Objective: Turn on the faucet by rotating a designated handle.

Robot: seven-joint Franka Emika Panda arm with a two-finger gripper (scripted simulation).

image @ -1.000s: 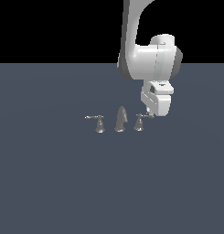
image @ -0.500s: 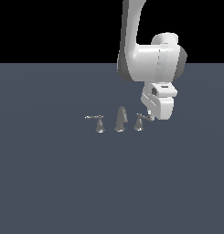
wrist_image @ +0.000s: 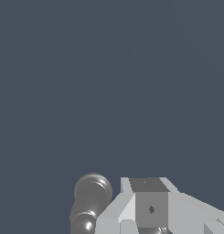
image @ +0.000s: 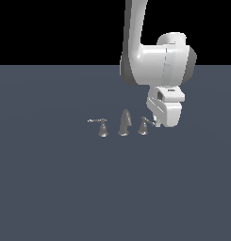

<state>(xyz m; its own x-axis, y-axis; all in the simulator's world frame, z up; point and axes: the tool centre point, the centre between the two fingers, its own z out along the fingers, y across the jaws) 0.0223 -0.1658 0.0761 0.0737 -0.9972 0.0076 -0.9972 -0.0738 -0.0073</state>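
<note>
1. The hand (image: 158,123) hangs low at the exterior view's right end of the faucet (image: 124,123), its tip right against the lever of the handle (image: 144,126). Whether it actually touches the lever, I can't tell.
2. Open or closed? Can't tell either: in the exterior view the fingertips merge with the lever, and the wrist view shows only one pale finger (wrist_image: 147,205) with a shiny rounded faucet piece (wrist_image: 90,196) just beside it.
3. The handle stands on the tabletop (image: 51,188), just beside the spout (image: 125,122); its twin (image: 102,126), with the long lever pointing to the exterior view's left, stands on the spout's far side.
4. My read: the step is the push on the lever. To do it well, press near the lever's outer end and sweep in an arc around the bell-shaped base.
5. Stay low enough not to slip over the thin lever, and keep off the spout.
6. Writing or brands: none readable anywhere.
</note>
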